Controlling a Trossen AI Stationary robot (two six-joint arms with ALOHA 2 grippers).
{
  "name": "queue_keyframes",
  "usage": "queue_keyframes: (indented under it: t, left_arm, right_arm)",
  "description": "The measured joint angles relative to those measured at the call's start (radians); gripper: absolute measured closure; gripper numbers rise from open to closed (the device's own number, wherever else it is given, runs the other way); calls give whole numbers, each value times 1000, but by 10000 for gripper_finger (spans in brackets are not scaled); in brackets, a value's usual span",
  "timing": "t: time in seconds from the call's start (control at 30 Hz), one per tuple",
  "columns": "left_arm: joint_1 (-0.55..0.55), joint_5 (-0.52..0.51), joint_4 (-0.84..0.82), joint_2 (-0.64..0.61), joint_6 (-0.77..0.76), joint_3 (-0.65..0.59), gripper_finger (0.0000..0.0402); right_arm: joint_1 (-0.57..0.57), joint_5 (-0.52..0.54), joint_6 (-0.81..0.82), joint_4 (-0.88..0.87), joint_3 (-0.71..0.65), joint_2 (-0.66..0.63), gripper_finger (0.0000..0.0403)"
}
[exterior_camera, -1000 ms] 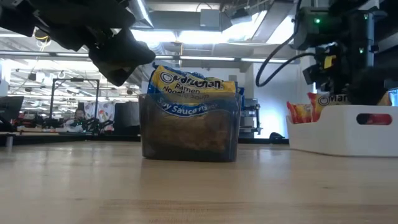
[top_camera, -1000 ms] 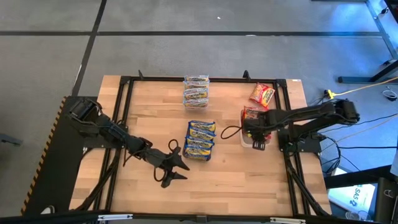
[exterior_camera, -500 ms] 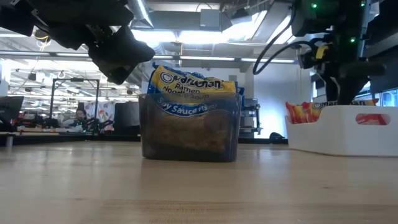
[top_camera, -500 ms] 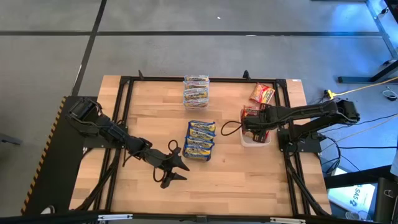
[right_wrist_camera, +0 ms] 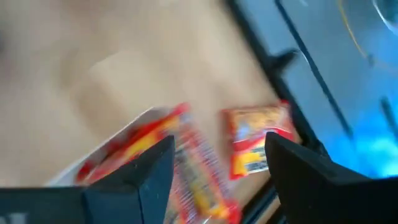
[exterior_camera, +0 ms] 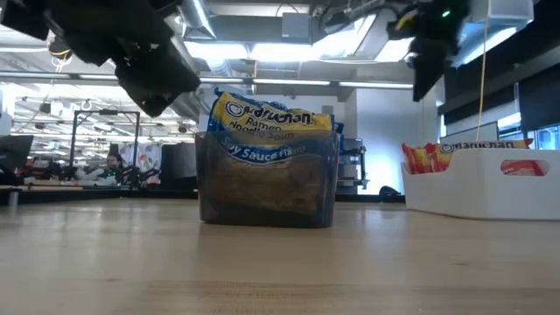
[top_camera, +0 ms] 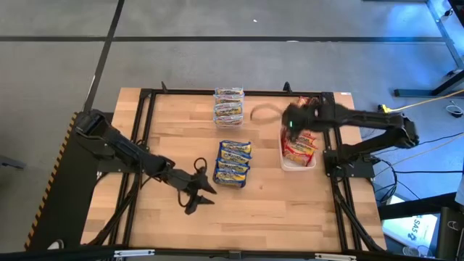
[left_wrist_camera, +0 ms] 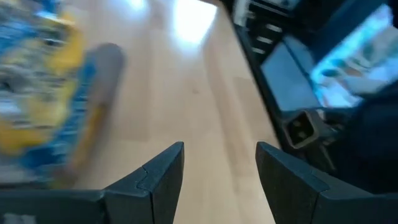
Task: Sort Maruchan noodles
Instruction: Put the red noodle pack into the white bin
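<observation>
Right pincer [top_camera: 293, 120], fingers apart and empty, is raised well above red noodle packets [top_camera: 299, 150] in white tray [top_camera: 284, 164]

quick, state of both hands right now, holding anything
Left hand: open, empty, by the blue packets.
Right hand: open, empty, above the white tray of red packets.

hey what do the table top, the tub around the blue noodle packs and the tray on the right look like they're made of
Table top: pale wood, seemingly butcher-block, with visible plank seams and grain, satin sheen.
Tub: clear plastic, faintly tinted; the noodle packs show through its walls.
Tray: smooth opaque white, probably moulded plastic, with rounded edges; holds red packets.
</observation>
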Motion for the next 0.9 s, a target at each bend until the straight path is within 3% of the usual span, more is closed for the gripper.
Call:
queue_keyframes:
  t: [0.2, 0.47, 0.73, 0.9]
  left_arm:
    - [26, -188, -182, -86, -29, 1, 207]
    - [74, -237, -237, -64, 3, 0, 207]
    - [89, -273, -222, -61, 77, 0, 207]
    - [89, -326, -222, -61, 79, 0, 207]
  right_arm:
    - [-348, -21, -18, 127, -33, 7, 191]
    - [-765, -215, -150, 367, -136, 141, 297]
    - [-898, -282, -208, 442, -137, 321, 392]
    - [-916, -267, -226, 453, -137, 401, 393]
